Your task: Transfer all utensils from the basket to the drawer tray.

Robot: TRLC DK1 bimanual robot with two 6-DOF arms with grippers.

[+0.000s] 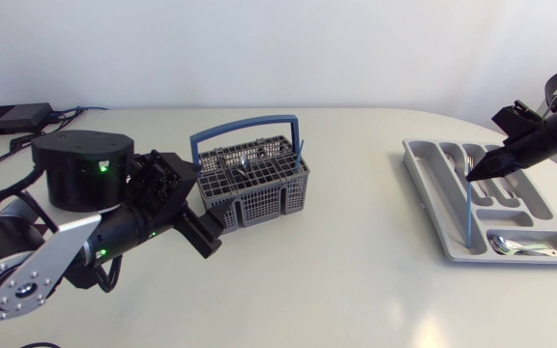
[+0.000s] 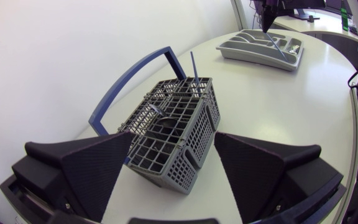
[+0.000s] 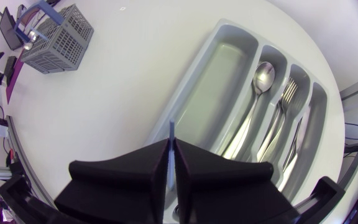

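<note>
The grey wire basket (image 1: 249,182) with a blue handle stands left of the middle; a blue utensil (image 2: 193,65) and a metal one (image 2: 157,111) stick up in it. My left gripper (image 1: 193,230) is open just in front of the basket (image 2: 173,134), its fingers (image 2: 86,168) apart and holding nothing. At the right lies the grey drawer tray (image 1: 433,198). My right gripper (image 1: 479,170) hangs over it, shut on a thin blue utensil (image 1: 470,208) that points down into the long side compartment (image 3: 219,74). A spoon (image 3: 261,76) and forks (image 3: 288,99) lie in the neighbouring slots.
More spoons (image 1: 518,248) lie in the tray's short end compartment. A black device (image 1: 13,118) with cables sits at the back left corner. The tray is close to the table's right edge.
</note>
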